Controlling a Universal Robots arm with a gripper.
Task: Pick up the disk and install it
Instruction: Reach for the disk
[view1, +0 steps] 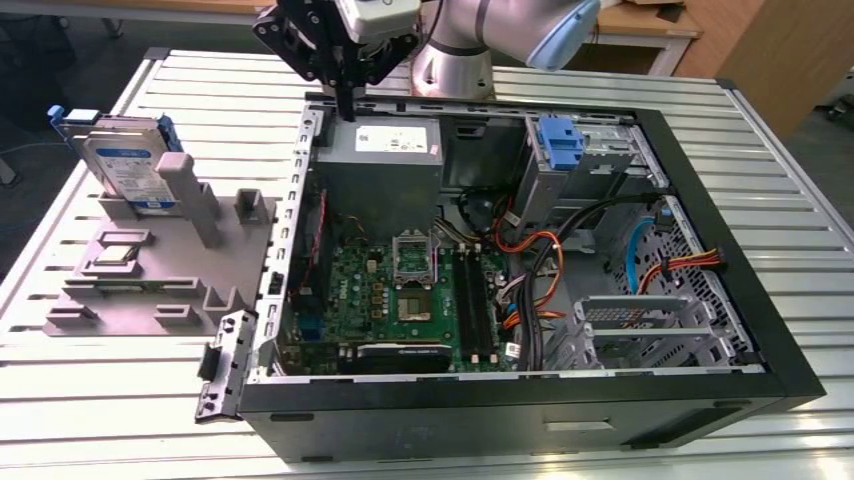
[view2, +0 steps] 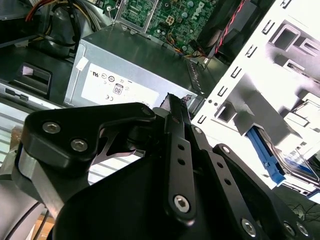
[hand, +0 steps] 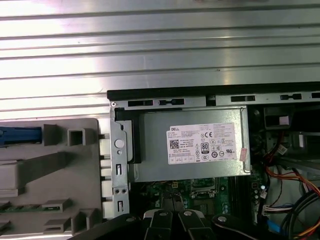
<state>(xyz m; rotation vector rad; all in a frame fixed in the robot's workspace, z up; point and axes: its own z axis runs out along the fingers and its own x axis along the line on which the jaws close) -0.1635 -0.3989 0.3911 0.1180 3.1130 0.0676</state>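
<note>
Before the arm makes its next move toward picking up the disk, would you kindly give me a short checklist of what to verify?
1. The silver-grey rectangular hard drive in its blue plastic bracket stands upright in the grey moulded holder: ok.
2. The black gripper carries nothing: ok.
3. Gripper at the hard drive: not ok. It hangs above the grey metal power supply box, apart from the drive.
4. Jaws open for a grasp: not ok. They are shut.
5. Free bay in the black computer case: cannot tell. A blue plastic caddy sits inside, toward the exterior view's right.
</note>
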